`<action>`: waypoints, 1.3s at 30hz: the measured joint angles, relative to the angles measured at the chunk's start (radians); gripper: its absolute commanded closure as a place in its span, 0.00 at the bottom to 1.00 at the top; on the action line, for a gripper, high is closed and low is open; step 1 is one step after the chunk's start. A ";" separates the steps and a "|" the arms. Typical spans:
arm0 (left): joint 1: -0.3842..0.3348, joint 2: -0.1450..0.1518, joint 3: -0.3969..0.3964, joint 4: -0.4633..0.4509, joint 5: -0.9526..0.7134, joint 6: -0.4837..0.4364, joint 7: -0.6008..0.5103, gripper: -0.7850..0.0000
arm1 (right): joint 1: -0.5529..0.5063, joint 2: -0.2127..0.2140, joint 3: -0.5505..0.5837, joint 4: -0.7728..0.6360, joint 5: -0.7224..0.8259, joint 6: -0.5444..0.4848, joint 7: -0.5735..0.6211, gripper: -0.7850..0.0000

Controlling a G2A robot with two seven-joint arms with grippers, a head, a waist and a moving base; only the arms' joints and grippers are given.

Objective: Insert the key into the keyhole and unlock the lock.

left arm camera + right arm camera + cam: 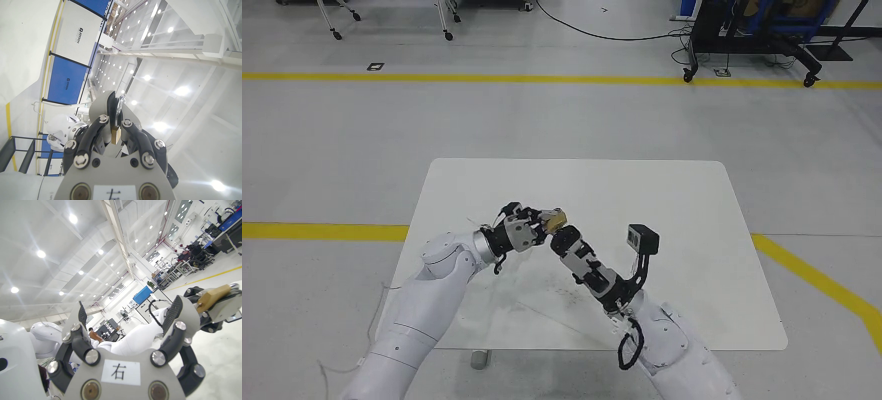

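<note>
A brass padlock (554, 217) is held above the white table (682, 200), with my left gripper (540, 219) shut on it. In the left wrist view its brass body (115, 135) sits between the fingers and its silver shackle (120, 105) lies near my left gripper's (118, 102) tips. My right gripper (564, 240) is just beside the lock, on the near side. The right wrist view shows my right gripper (127, 311) open with nothing between its ribbed pads (173, 311), and the padlock (213, 298) a short way beyond one fingertip. I cannot make out a key.
Both arms meet over the middle of the table, well above its surface. Yellow floor lines (542, 77) run behind and beside the table. Wheeled stands (752, 45) are far off at the back.
</note>
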 measured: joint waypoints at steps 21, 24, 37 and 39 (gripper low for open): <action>0.017 0.002 -0.025 -0.056 0.069 -0.247 -0.035 1.00 | -0.021 0.048 0.035 -0.019 0.610 0.211 0.492 0.42; 0.012 0.002 -0.022 -0.048 0.076 -0.250 -0.055 1.00 | 0.004 0.057 0.075 0.003 0.757 0.295 0.620 0.41; 0.004 0.002 -0.015 -0.038 0.104 -0.265 -0.075 1.00 | 0.055 0.058 0.064 0.073 0.834 0.391 0.672 0.58; 0.003 0.002 -0.011 -0.038 0.113 -0.263 -0.077 1.00 | 0.062 0.057 0.059 0.079 0.835 0.392 0.668 0.58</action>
